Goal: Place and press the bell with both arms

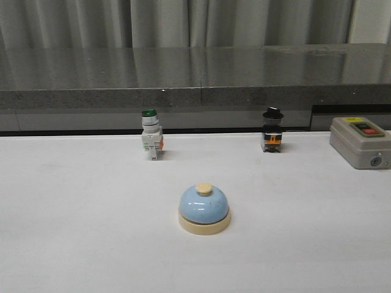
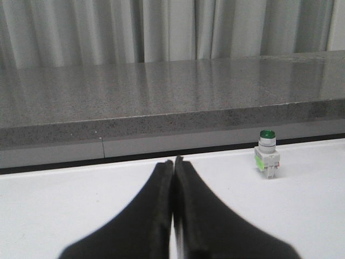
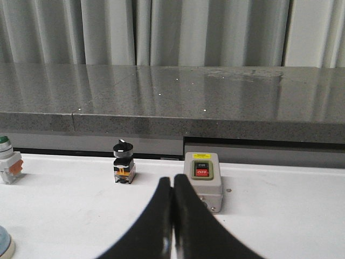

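Sat upright near the middle of the white table (image 1: 73, 232): the bell (image 1: 204, 209), untouched, well apart from the green-capped switch (image 1: 151, 141), the black-knobbed switch (image 1: 272, 129) and the grey box (image 1: 361, 141) along the back. Left gripper (image 2: 173, 162): fingers pressed together, holding nothing. Right gripper (image 3: 173, 181): likewise closed, empty, just before the grey box.
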{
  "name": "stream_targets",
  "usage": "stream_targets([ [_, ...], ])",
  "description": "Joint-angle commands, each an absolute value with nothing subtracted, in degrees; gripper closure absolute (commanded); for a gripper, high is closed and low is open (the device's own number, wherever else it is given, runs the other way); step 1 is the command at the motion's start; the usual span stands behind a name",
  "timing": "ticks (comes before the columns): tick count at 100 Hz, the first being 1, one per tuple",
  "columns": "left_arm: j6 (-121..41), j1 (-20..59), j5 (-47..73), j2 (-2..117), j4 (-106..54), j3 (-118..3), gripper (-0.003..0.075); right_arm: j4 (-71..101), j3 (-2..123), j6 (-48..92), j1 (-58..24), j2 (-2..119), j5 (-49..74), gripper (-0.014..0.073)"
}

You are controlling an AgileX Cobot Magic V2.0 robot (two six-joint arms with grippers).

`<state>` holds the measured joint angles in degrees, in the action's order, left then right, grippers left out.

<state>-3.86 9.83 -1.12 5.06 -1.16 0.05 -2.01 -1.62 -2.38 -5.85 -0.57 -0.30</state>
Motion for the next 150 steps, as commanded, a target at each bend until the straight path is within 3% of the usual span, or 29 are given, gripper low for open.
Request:
stream_targets([
  [1,-3.4,9.59,-8.18,3.87,-1.1,1.61,0.074,-2.18,-0.73,-2.28,-5.47,-1.37,-5.25,0.0662],
  [39,-3.4,3.83,-6.32,0.49,-1.1,2.44,0.074,-2.18,-0.73,-2.28,-5.47,-1.37,-5.25,0.0662],
  [150,-3.4,3.68,-6.32,-1.93,-1.1,2.44,0.074,-2.18,-0.73,-2.28,-5.47,-1.37,-5.31,0.0662],
])
